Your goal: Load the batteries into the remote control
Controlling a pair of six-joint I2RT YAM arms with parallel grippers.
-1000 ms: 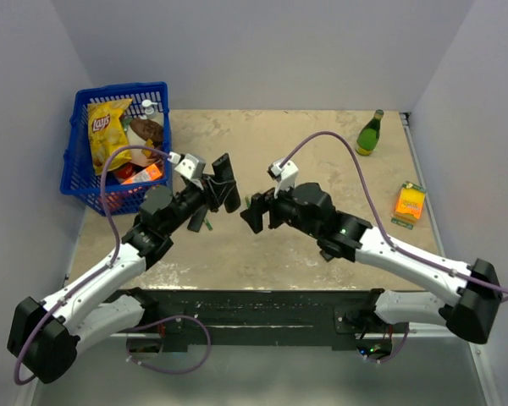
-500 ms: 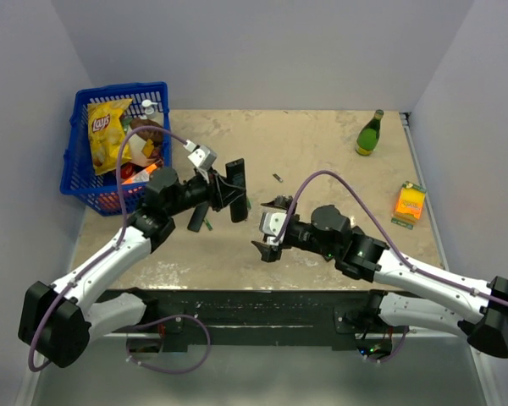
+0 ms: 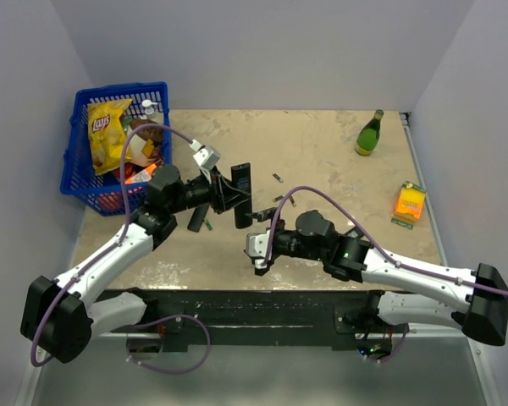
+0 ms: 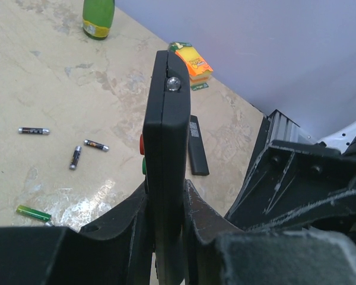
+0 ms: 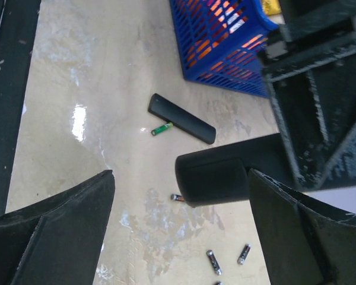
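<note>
- Centre of the overhead frame: the left fingers are clenched on the lower body of a long, slim matte-black remote control. They hold it on edge above the mottled beige bench, with red and green buttons showing on its narrow side.
- Just below it in that frame, the right fingers stand spread wide and grasp nothing.
- Three small dark-grey cylindrical batteries with pale metal ends lie loose at the left of the left-wrist frame. They are near one another but apart, and none is loaded yet.
- A flat black bar rests on the bench with a small green cell just beside it. Whether the bar is the back cover cannot be told.
- The step in hand looks like bringing the right fingers to the lower end of the held remote.
- Done well, the right fingers would close on the remote. They would pinch it near its lower end.
- The left arm would need to hold steady with the battery bay facing the right arm. That bay is hidden in every view.
- Upper left, a blue slatted plastic basket holds a yellow crisp bag, a brown rounded item and orange-red packets.
- Upper right stands an upright green glass bottle, its fill unclear. At the right edge lies a small orange carton.
</note>
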